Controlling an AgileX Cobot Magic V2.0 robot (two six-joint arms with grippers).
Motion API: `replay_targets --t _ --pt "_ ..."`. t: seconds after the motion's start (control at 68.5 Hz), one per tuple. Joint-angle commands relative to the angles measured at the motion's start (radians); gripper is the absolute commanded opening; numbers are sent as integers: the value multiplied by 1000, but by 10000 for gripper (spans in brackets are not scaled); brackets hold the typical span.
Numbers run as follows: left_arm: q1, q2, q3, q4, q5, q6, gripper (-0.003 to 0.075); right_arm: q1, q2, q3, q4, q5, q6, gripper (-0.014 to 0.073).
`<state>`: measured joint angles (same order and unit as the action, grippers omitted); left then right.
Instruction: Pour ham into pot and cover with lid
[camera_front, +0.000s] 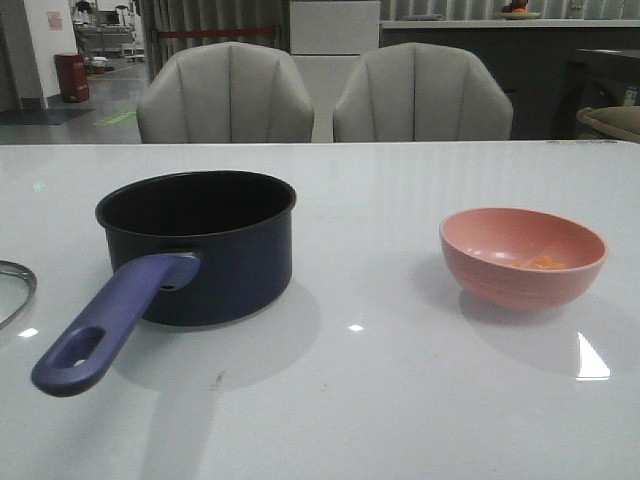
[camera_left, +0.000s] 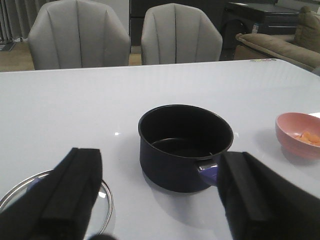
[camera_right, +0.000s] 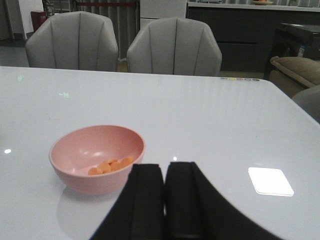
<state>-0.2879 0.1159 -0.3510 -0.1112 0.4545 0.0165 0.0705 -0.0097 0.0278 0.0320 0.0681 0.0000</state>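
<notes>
The dark navy pot stands empty on the white table, left of centre, its purple-blue handle pointing toward me. The ham, a few orange slices, lies in a pink bowl at the right. Only the rim of the glass lid shows at the far left edge. In the left wrist view my left gripper is open and empty, hovering short of the pot, with the lid partly behind one finger. My right gripper is shut on nothing, just near the bowl and ham.
Two grey chairs stand behind the table's far edge. A sofa sits beyond the table's right corner. Neither arm shows in the front view.
</notes>
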Motion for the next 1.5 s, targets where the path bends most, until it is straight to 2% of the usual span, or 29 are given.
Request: replay_targets --t 0.0,0.058,0.146,0.277,0.424,0.716,0.789,0.949,1.037,1.183,1.49 --pt "-10 9 -22 -12 -86 1 510 -6 -20 -7 -7 -171 0 150" --pt "-10 9 -22 -9 -86 1 510 -5 -19 -18 10 -206 0 150" --pt "-10 9 -22 -8 -88 1 510 -5 -3 -55 72 -175 0 150" --pt "-10 9 -22 -8 -88 1 510 -5 129 -202 96 10 -5 150" --pt "-10 9 -22 -8 -88 1 510 -5 290 -325 88 134 -15 150" --pt "-10 9 -22 -8 -88 1 510 -5 414 -348 89 139 -13 156" --pt "-10 9 -22 -8 -88 1 510 -5 465 -365 93 131 -13 201" --pt "-10 9 -22 -8 -88 1 510 -5 664 -450 110 134 -13 449" --pt "-10 9 -22 -8 -84 1 510 -5 792 -513 162 138 -13 513" --pt "-10 9 -22 -8 -80 1 510 -5 1025 -637 236 169 -13 515" --pt "-10 9 -22 -8 -80 1 510 -5 1450 -945 233 340 -22 515"
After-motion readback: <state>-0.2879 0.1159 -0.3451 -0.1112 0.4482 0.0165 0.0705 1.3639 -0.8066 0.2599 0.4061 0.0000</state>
